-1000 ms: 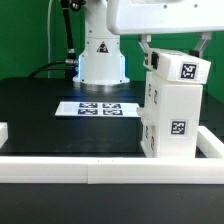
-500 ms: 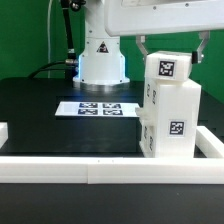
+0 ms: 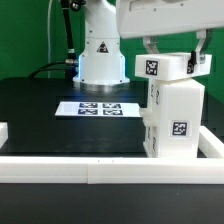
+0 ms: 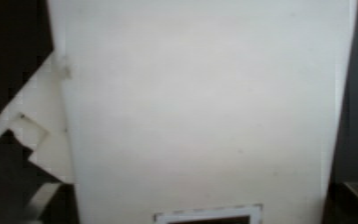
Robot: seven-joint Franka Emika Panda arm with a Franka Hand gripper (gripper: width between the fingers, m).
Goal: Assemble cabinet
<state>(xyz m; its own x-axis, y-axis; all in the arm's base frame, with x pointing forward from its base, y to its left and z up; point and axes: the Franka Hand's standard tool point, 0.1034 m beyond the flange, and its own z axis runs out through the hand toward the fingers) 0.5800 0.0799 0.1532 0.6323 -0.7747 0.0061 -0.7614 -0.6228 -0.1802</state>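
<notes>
**One top piece held over the cabinet**

One cabinet (image 3: 172, 118) stands against the rail (image 3: 110, 166) (braced there, probably) at the exterior view's right. The gripper (image 3: 171, 60) clamps a tagged top piece (image 3: 165, 67), seemingly aligning it above.

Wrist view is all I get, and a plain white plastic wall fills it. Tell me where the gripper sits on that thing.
Observer: The gripper straddles the tagged top section of the tall white plastic cabinet, with one finger on each side. That section is clamped.
Operator: Now give me the cabinet's footing.
Observer: It stands upright on the black table, close behind the long white rail along the front edge.
</notes>
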